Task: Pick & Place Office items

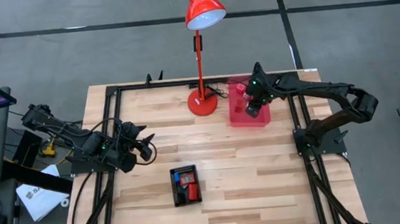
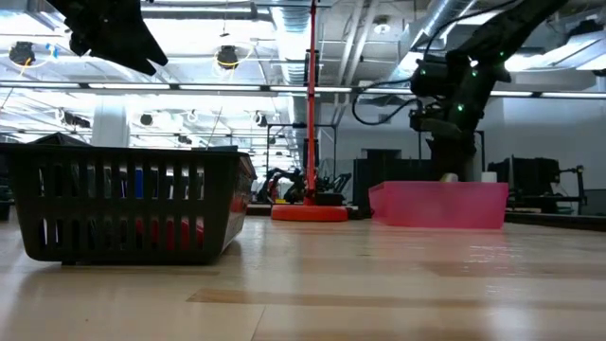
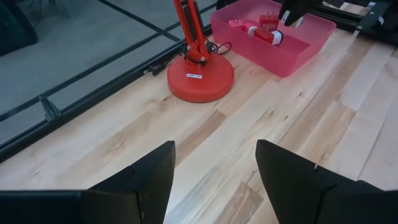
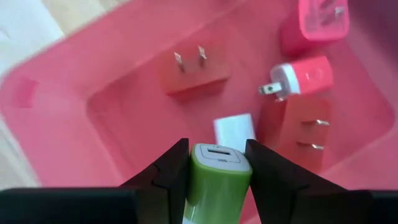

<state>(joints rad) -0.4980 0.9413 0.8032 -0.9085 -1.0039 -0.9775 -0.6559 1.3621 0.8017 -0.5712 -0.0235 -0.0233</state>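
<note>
A: One green charger sits clamped in the right gripper, jaws closed on its sides, just above the pink tray by the red lamp.

B: And the rest?

A: Several red plug blocks lie in that tray. A few pieces are in the black basket, nearer the front edge of the counter.

B: The left gripper?

A: Empty, jaws apart, waiting left of the lamp. I'd judge the job partway through.
</note>
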